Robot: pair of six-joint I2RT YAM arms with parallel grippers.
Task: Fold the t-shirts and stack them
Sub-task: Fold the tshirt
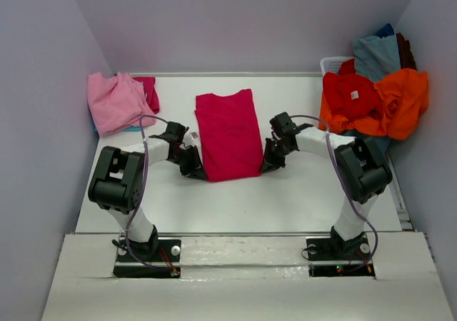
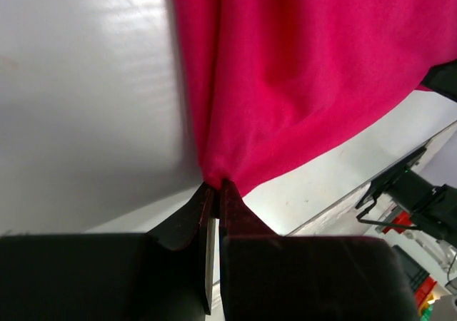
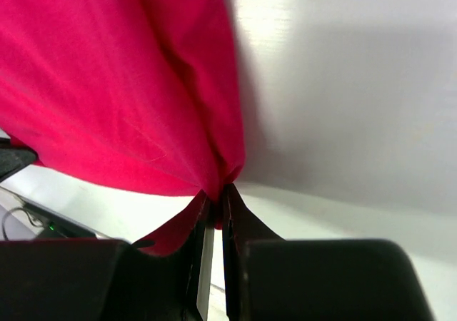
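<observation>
A crimson-magenta t-shirt [image 1: 228,134] lies lengthwise in the middle of the table, folded into a long strip. My left gripper [image 1: 200,171] is shut on its near left corner, and the cloth [image 2: 300,71] bunches at the fingertips [image 2: 230,192]. My right gripper [image 1: 265,165] is shut on the near right corner, where the fabric [image 3: 121,85] gathers into the pinch. A light pink t-shirt [image 1: 114,101] lies folded at the back left with a crimson one [image 1: 150,91] beside it. At the back right sit red [image 1: 351,96], orange [image 1: 403,100] and grey-blue [image 1: 376,55] t-shirts in a heap.
A white basket [image 1: 332,64] stands at the back right under the heap of shirts. Grey walls close in the table [image 1: 235,207] on the left, back and right. The arm bases [image 1: 146,253] are bolted at the near edge.
</observation>
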